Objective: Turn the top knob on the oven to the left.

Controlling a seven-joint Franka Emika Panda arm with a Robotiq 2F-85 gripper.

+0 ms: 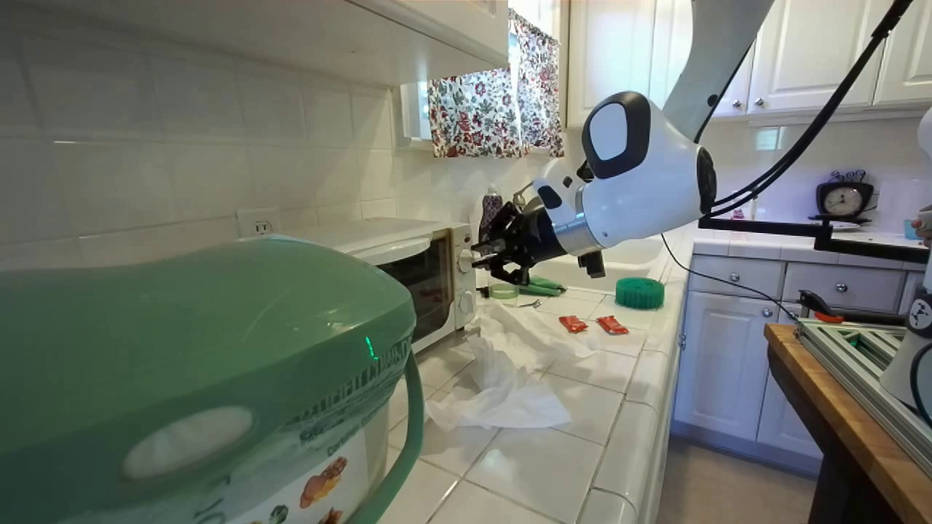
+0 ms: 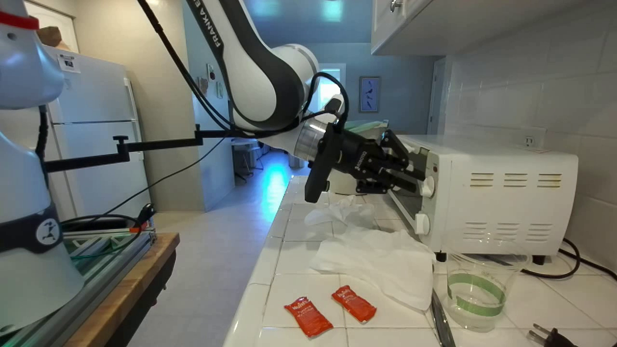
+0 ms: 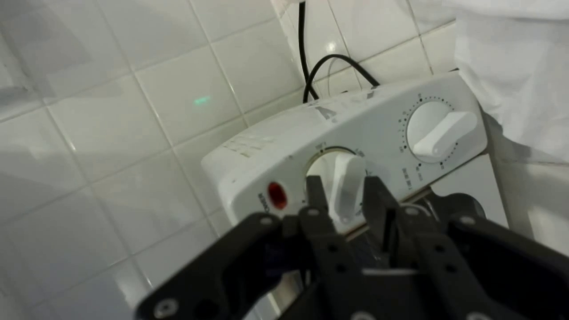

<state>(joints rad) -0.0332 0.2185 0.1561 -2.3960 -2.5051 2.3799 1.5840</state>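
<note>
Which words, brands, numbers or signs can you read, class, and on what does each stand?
"FRANKA E", cut off: arm
"ROBOTIQ": hand
"POWER": oven, by the red light
Too small or blurred to read: marks round knobs; print on packets, bin, cup, clock, fridge note, base badge.
</note>
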